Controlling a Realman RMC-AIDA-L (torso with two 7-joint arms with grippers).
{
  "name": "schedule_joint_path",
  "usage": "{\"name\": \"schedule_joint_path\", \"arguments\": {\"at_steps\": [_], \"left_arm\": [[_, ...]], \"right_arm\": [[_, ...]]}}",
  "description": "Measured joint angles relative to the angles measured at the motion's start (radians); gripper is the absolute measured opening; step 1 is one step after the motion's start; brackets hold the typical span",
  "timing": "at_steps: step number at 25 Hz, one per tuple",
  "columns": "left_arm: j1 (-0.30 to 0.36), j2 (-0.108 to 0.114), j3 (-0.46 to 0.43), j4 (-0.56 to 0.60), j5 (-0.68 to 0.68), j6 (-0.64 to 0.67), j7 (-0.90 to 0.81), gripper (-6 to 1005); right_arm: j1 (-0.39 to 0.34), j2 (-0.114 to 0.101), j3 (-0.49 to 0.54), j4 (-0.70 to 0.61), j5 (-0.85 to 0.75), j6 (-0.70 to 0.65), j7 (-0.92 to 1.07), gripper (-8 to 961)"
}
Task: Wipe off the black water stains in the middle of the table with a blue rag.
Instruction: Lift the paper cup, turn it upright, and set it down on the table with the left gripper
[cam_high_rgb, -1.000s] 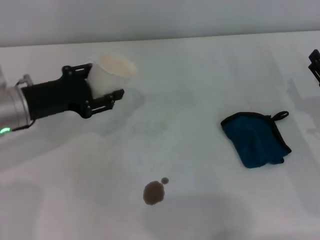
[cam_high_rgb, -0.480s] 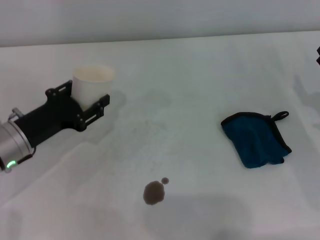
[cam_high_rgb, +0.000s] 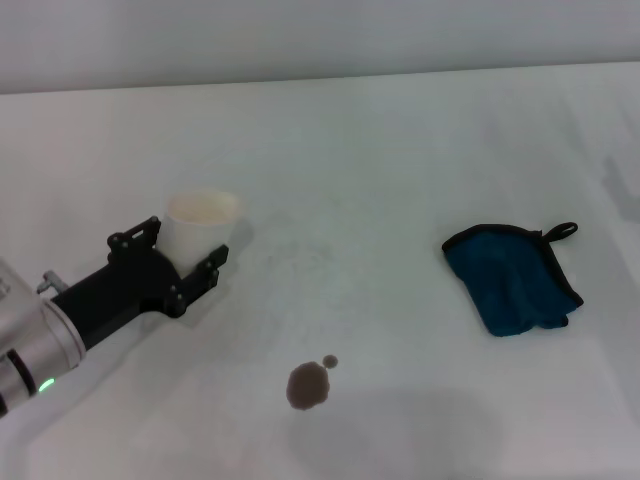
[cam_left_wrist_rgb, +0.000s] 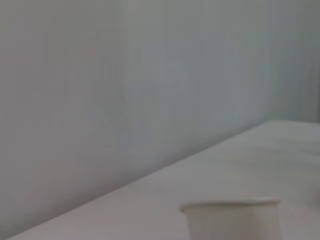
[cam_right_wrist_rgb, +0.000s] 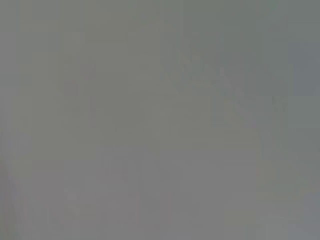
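Observation:
The black water stains (cam_high_rgb: 307, 385) are a roundish brown-grey blot with a tiny dot (cam_high_rgb: 330, 361) beside it, on the near middle of the white table (cam_high_rgb: 380, 170). The blue rag (cam_high_rgb: 515, 280) lies crumpled at the right, its black loop pointing to the far right. My left gripper (cam_high_rgb: 178, 254) is at the left, shut on an upright white paper cup (cam_high_rgb: 198, 225), well left of the stains. The cup's rim also shows in the left wrist view (cam_left_wrist_rgb: 230, 212). My right gripper is out of view; the right wrist view shows only plain grey.
The table's far edge (cam_high_rgb: 320, 80) meets a pale wall. My left arm (cam_high_rgb: 50, 335) reaches in from the lower left corner.
My left gripper has carried the cup toward the near left and lowered it, turning it from tilted to upright. The right gripper, seen at the right edge earlier, has left the view.

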Motion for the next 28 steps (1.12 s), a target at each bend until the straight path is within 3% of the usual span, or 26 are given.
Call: {"name": "schedule_joint_path", "arguments": {"at_steps": [14,24,28], "left_arm": [[0.110,-0.003,-0.001,0.064,-0.001,-0.017,0.245,577],[0.136,-0.002,0.001,0.076,-0.008,-0.018,0.307,581],[0.157,-0.003,-0.001,0.087,-0.009,-0.018,0.345,657]], "right_arm": [[-0.010,0.000,-0.023,0.002,0.000,0.002,0.000,838],[-0.011,0.000,-0.031,0.000,0.000,0.002,0.001,839],[-0.013,0.000,-0.031,0.000,0.000,0.002,0.002,839]]}}
